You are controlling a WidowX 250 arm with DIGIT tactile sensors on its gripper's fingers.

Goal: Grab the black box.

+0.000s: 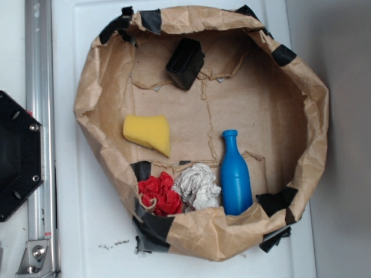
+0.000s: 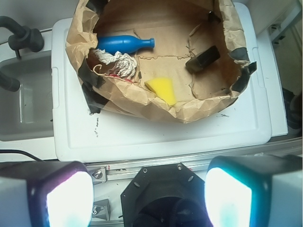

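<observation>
I am at the very start: the approach has not begun, and the pincer (image 2: 149,198) hangs spread wide and empty, high above the rig's own base, well short of everything on the white counter (image 2: 142,137).

The crumpled brown paper nest (image 1: 93,81) lies well ahead of the pincer, its raised wall patched with black tape. That near rim is the edge I must clear first, so I judge the next move to be a long reach forward, staying high over it, then a descent.

Inside, the blue bottle (image 2: 124,44) lies far ahead to the left, with the white and red crumpled wads (image 2: 116,61) just nearer. The yellow sponge (image 2: 163,90) sits almost straight ahead, close behind the near wall.

The black box (image 2: 202,58) rests ahead and to the right, tilted against the paper, with open floor on its left and the wall close on its right; I would turn the pincer to span its narrow side.
</observation>
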